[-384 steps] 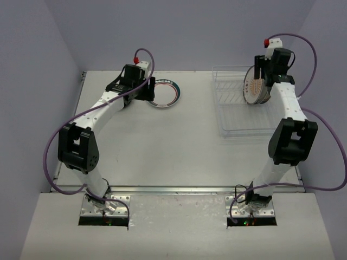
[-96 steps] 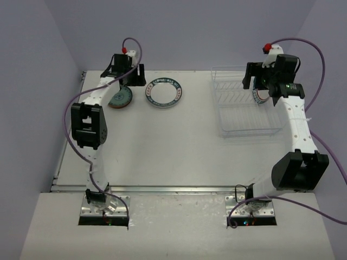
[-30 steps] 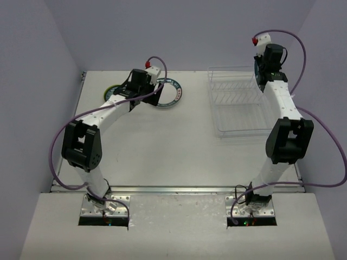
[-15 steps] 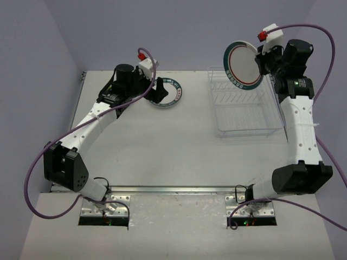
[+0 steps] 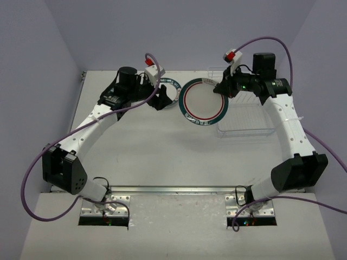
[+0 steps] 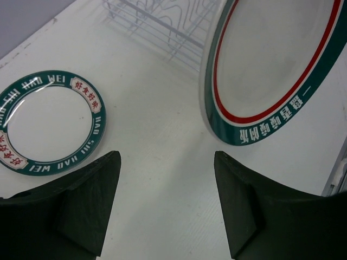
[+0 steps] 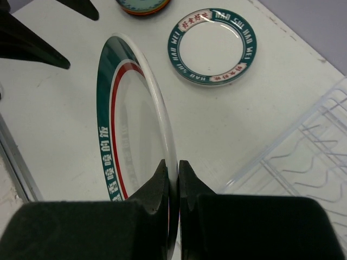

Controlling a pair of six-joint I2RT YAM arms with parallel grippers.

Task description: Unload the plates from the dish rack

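**Top view.** The right tool point(image 5: 221, 88) is clamped on the far right rim of the large plate point(image 5: 203, 102). The plate hangs tilted above the desk point(image 5: 162, 157), just left of the rack point(image 5: 246, 116). The rack stands at the far right of the desk. The small plate point(image 5: 173, 86) lies flat at far centre, just left of the large plate. The left tool point(image 5: 161, 97) hovers at its near left edge, jaws wide, holding nothing.

**Left wrist view.** The left tool point(image 6: 167, 168) stands wide open over bare desk. The small plate point(image 6: 51, 122) lies flat to the left. The large plate point(image 6: 271, 70) hangs tilted to the right, its green and red rim bands showing. The rack point(image 6: 162, 21) is at the far side.

**Right wrist view.** The right tool point(image 7: 172, 168) pinches the large plate point(image 7: 130, 135) edge-on between narrow jaws. The small plate point(image 7: 217, 46) lies flat beyond it. A stack point(image 7: 142, 4) of plates shows at the top edge. The rack point(image 7: 309, 157) sits at the right.
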